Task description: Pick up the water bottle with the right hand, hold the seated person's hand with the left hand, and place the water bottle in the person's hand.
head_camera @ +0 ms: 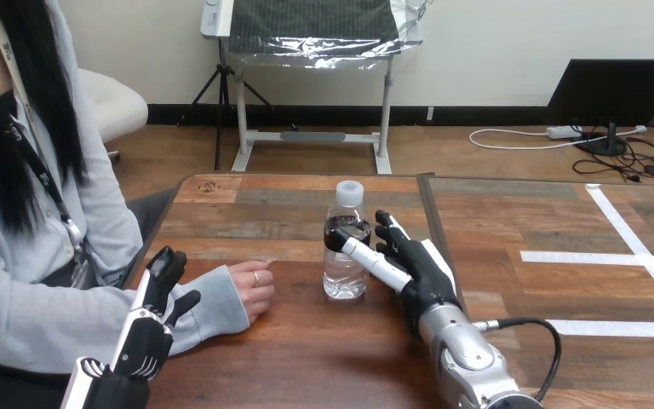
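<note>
A clear water bottle (345,247) with a white cap stands upright on the wooden table (306,358), mid-table. My right hand (417,264) is just right of it; the thumb lies across the bottle's front and the fingers (389,228) stand fairly straight beside its right side, not wrapped round it. The person's hand (251,288) rests loosely curled on the table, left of the bottle, coming out of a light grey sleeve (213,307). My left hand (155,311) is by that sleeve at the wrist, fingers straight and pointing up, thumb above the sleeve without touching it.
The person sits at the table's left edge, forearm lying along the near left part. A seam (436,230) runs down the table just right of my right hand. White tape lines (639,251) mark the table's right part.
</note>
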